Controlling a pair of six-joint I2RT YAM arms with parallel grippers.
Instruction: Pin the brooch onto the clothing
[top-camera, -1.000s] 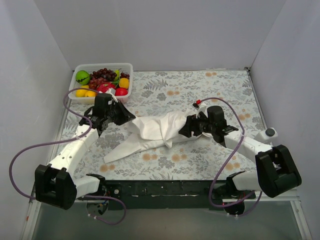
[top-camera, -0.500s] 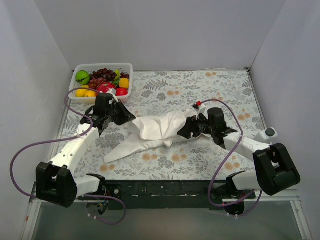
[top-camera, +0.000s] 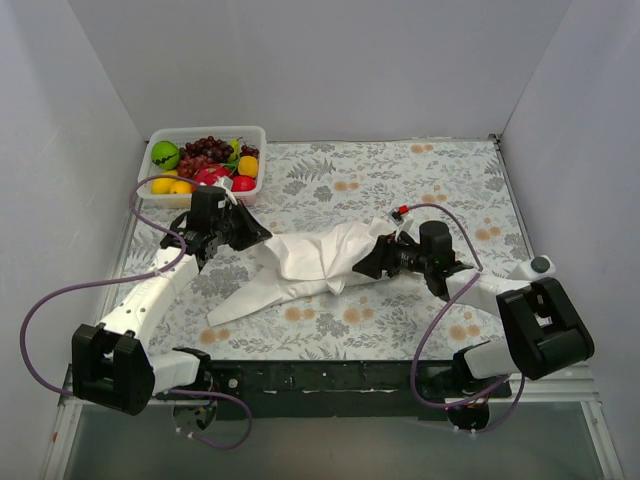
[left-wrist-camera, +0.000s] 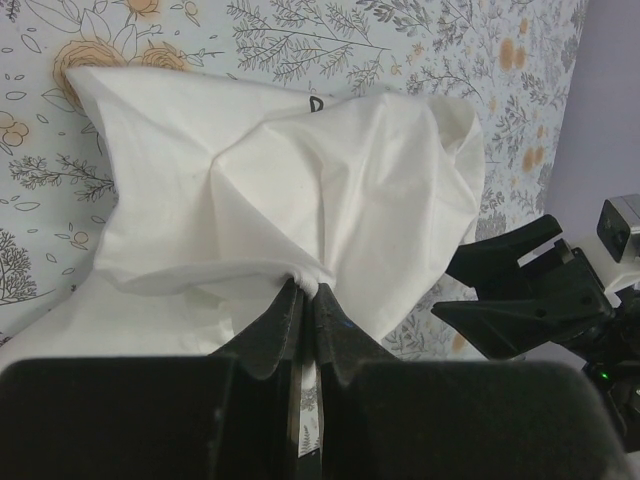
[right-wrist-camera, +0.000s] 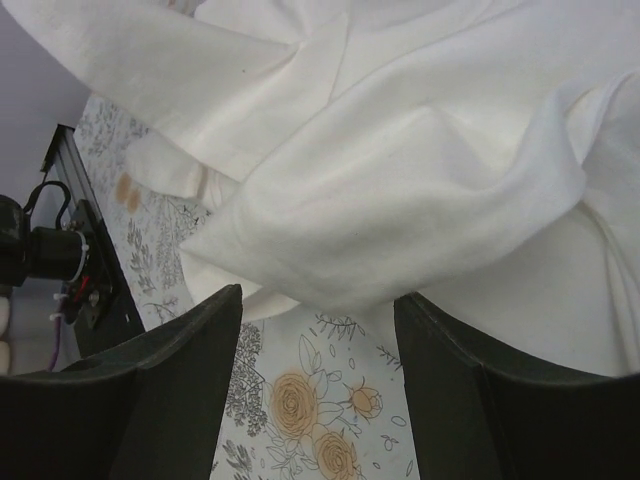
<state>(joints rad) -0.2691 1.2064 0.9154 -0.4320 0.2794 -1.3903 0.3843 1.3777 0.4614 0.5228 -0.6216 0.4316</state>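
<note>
The white T-shirt (top-camera: 310, 262) lies bunched in a crumpled strip across the middle of the floral table. My left gripper (top-camera: 262, 234) is shut on a pinch of the shirt's cloth at its left end; the left wrist view shows the fold (left-wrist-camera: 305, 283) squeezed between the fingertips. My right gripper (top-camera: 368, 262) is open at the shirt's right end, its jaws wide apart over the table just below a hanging fold (right-wrist-camera: 400, 220). The brooch is not visible in any view. The daisy print and neck label are hidden in the folds.
A clear tub of plastic fruit (top-camera: 205, 163) stands at the back left, close behind my left gripper. The floral mat (top-camera: 400, 180) covers the table. Grey walls close in on three sides. A purple cable loops above each arm.
My right gripper has shifted slightly toward the front along the shirt's right end, wrist turning. The left gripper and the shirt have hardly moved.
</note>
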